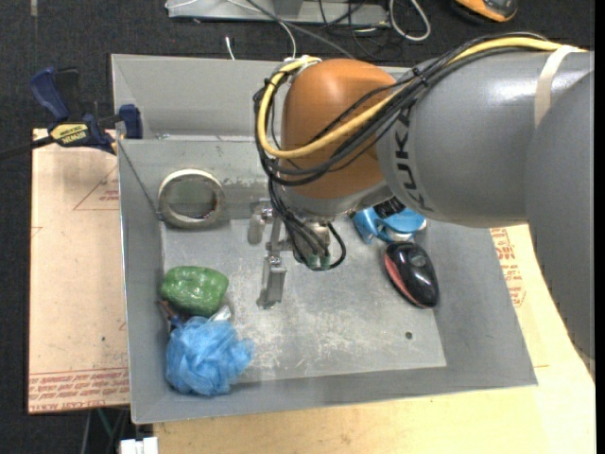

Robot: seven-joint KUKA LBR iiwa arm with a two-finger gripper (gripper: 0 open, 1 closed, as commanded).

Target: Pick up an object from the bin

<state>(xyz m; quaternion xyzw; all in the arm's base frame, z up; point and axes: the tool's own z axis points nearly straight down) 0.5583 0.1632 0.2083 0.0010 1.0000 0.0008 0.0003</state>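
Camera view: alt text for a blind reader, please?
A robot arm reaches from the right into a grey bin, its claw over the middle of its floor. Around it lie a grey ring at back left, a green lump and blue puff at front left, and a black mouse and blue thing at right.

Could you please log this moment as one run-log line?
pincer: mid-bin, over bare bin floor | nearest: green lump, view-left | also: black-red mouse, view-right
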